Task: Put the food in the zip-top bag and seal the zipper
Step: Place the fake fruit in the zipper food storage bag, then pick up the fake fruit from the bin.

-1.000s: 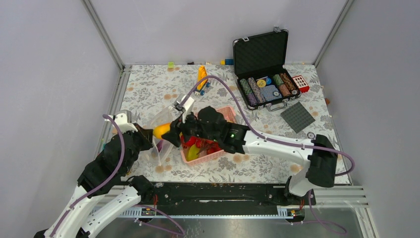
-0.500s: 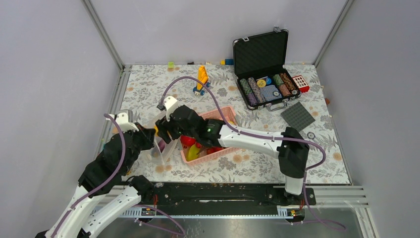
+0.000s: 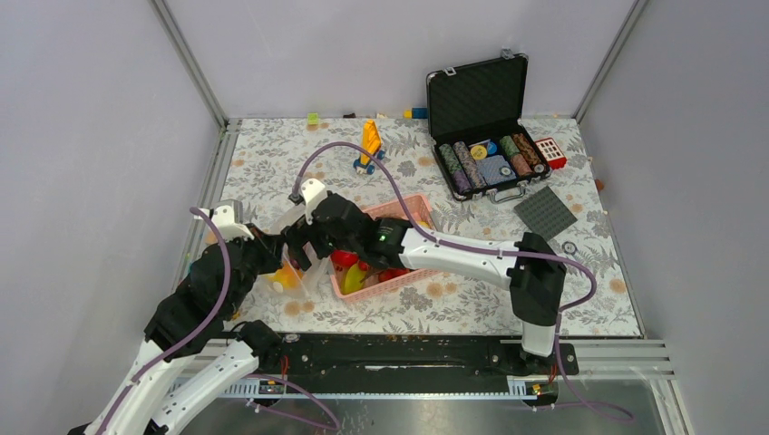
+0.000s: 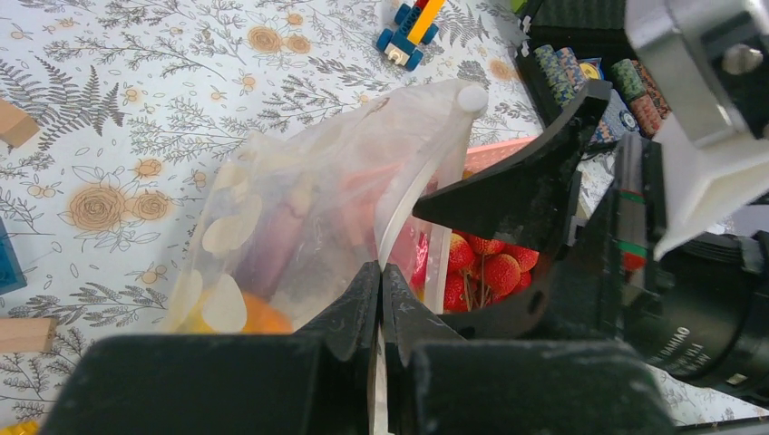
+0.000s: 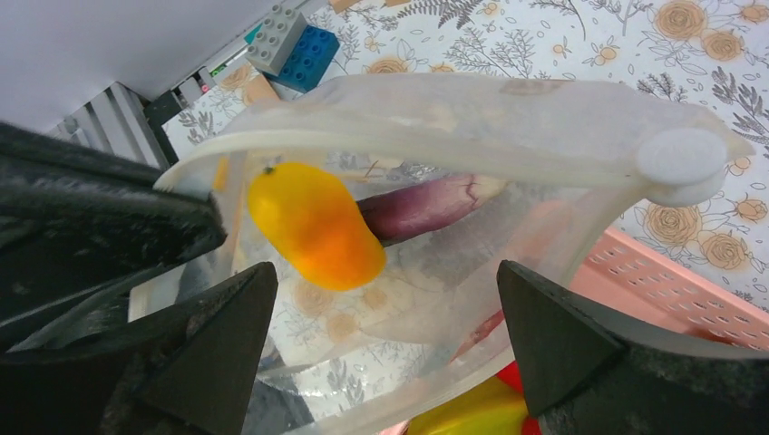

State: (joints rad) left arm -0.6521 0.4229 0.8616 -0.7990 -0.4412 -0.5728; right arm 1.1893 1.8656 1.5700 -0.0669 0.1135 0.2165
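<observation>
Zip-top bag [image 4: 308, 199] hangs pinched in the closed left gripper [image 4: 379, 269] (right gripper [image 5: 383, 272] spread wide over its mouth).

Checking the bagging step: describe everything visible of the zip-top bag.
The zip-top bag is clear plastic with pale round dots, mouth open, its zipper ending in a white slider. The left gripper pinches its edge, holding it upright beside the pink basket. A yellow-orange fruit and a purple vegetable show inside. The open right gripper straddles the mouth.
</observation>
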